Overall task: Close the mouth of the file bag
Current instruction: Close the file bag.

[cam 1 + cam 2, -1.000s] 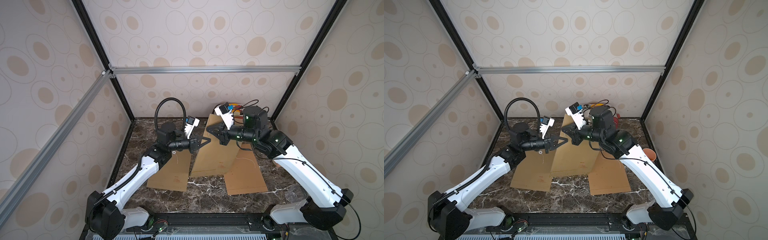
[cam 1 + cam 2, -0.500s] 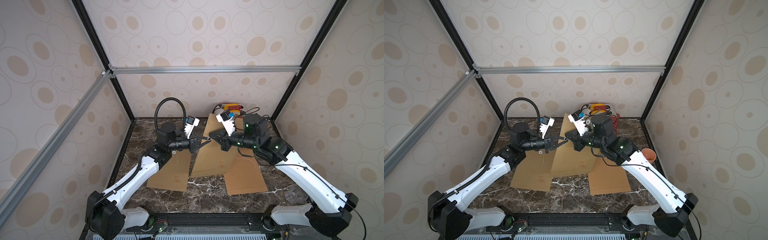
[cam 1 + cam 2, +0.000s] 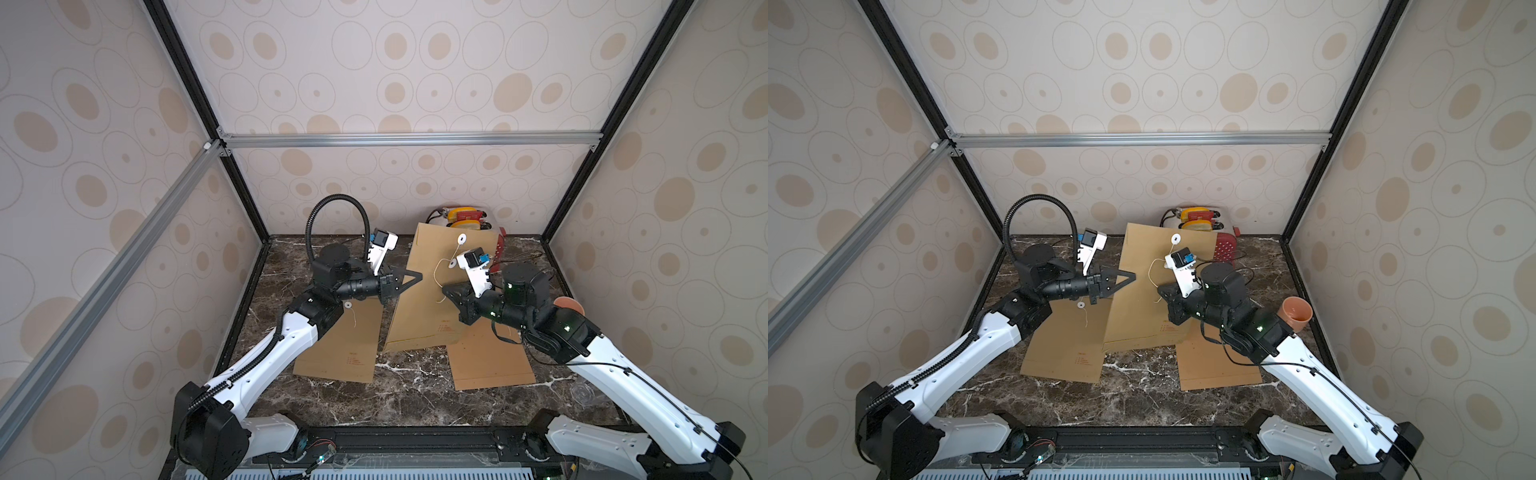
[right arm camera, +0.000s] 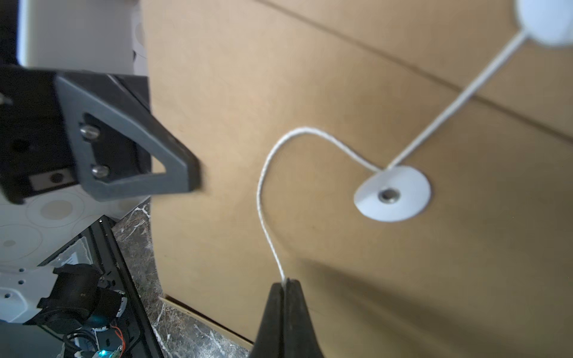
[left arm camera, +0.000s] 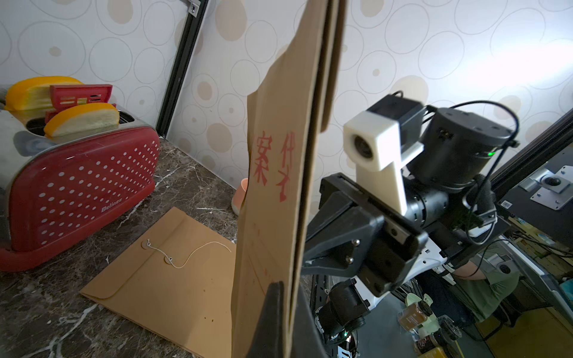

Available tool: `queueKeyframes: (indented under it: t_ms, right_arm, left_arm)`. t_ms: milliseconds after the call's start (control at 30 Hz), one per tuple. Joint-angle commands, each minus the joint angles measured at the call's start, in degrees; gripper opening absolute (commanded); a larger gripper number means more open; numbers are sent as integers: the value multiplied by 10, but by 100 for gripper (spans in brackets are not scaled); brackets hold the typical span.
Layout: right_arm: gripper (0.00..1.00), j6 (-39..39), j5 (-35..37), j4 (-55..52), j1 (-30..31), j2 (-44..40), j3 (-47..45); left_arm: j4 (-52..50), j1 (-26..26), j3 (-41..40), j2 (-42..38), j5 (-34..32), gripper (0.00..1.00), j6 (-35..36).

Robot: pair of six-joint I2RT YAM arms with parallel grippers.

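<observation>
Two grips can fail: my left hand clamps the edge of the standing file bag, between both hands; my right hand pinches the string; a hard tug could slip either.

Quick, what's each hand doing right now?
Left hand: closed on the edge of the file bag.
Right hand: closed on the string.

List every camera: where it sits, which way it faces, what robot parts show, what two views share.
Top views: high behind the bases, looking down; left arm, right arm, left tool, right tool, upright file bag.
Left wrist: on left arm, facing the bag's edge; own tool, right arm.
Right wrist: on right arm, facing the bag's face; own tool pinching string, left tool.
Shared: both wrists see the bag.
</observation>
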Motion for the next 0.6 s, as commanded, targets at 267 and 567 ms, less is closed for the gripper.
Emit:
queueKeyframes:
  t_ms: [267,567]
  right_arm:
    - [0,34,10,43,-22,-21,-71]
    - [0,38,20,43,-34,-30,-93]
  left_arm:
    - [51,2,3,-16,14,0,-22]
    - [59,2,2,-15,19,0,-28]
